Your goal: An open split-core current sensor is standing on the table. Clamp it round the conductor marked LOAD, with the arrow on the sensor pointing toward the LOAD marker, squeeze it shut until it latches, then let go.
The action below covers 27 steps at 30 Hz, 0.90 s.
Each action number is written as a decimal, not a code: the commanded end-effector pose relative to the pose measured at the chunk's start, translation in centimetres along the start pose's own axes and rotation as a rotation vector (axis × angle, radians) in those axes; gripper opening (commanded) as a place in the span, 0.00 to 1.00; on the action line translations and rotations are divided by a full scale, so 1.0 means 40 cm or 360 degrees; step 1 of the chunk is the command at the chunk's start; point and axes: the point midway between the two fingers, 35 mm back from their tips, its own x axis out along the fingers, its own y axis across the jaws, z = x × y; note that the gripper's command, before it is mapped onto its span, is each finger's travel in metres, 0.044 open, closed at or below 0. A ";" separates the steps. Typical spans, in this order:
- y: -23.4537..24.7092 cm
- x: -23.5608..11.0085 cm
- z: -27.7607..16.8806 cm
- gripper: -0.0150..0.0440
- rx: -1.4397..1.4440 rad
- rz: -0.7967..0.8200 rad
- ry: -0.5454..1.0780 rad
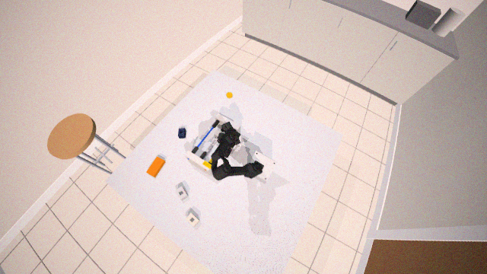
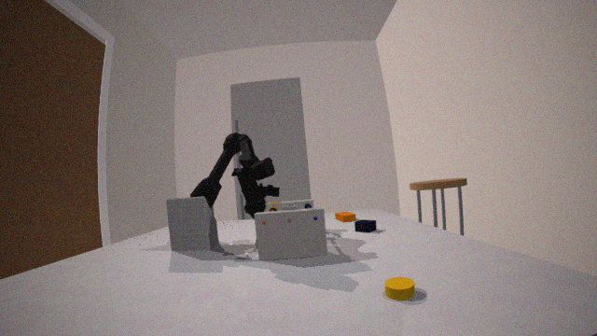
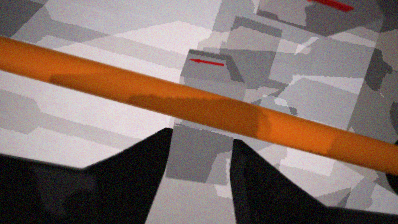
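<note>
In the wrist view an orange conductor (image 3: 200, 107) runs slantwise across the frame. A grey split-core sensor (image 3: 209, 65) sits around it, with grey body showing above and below the bar. Its red arrow (image 3: 207, 62) points left in this view. My gripper (image 3: 202, 141) (image 1: 225, 131) (image 2: 261, 200) is shut on the sensor's lower part (image 3: 195, 155), one dark finger against each side. The conductor rack (image 1: 198, 161) also carries a blue conductor (image 1: 205, 138). I cannot read a LOAD marker in any view.
A grey front panel (image 2: 290, 233) and a grey box (image 2: 188, 224) stand by the rack. An orange block (image 1: 156, 167) (image 2: 345, 217), a navy box (image 1: 182, 132) (image 2: 365, 226), a yellow disc (image 1: 229, 95) (image 2: 399, 287) and two small grey boxes (image 1: 183, 190) (image 1: 192, 218) lie around. A stool (image 1: 71, 135) stands off the table.
</note>
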 end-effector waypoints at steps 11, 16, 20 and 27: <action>0.003 -0.014 -0.024 0.25 0.0011 0.0010 0.0003; 0.007 -0.034 -0.094 0.25 0.0013 0.0006 0.0005; 0.017 -0.045 -0.144 0.25 0.0013 0.0011 0.0006; 0.018 -0.040 -0.148 0.25 0.0013 0.0012 0.0006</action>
